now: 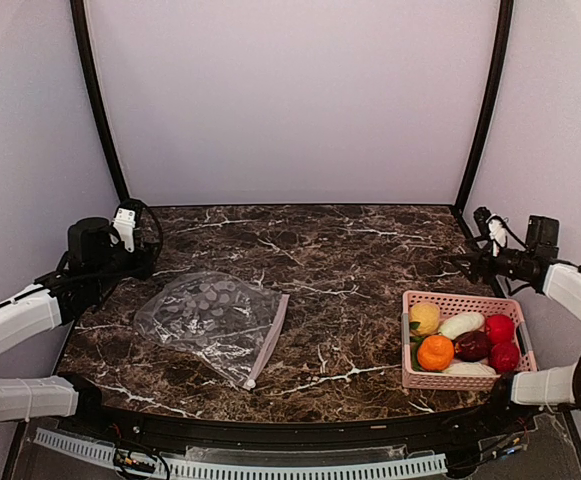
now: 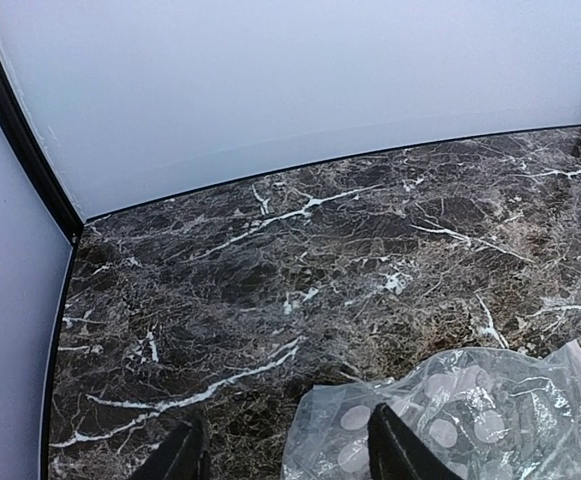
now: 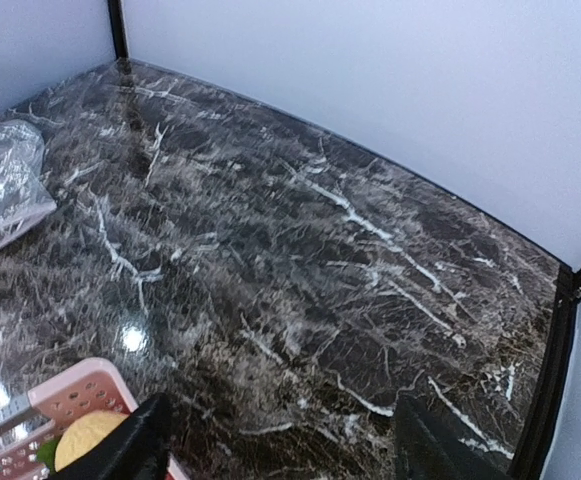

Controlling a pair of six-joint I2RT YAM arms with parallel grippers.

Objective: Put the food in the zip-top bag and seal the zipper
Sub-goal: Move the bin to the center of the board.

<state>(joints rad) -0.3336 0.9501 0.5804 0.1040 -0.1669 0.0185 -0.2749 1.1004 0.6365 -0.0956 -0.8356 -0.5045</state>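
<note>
Left claw (image 2: 290,448), spread, beside crinkly bag (image 2: 490,420)

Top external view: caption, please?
Flat clear bag left, pink basket of toy food right; left gripper and right gripper open, empty.

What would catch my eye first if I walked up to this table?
Probably the pink basket at the near right of the dark marble table, heaped with bright toy food. Then the clear zip-top bag, lying flat left of centre. The white left arm and right arm flank the scene.
</note>
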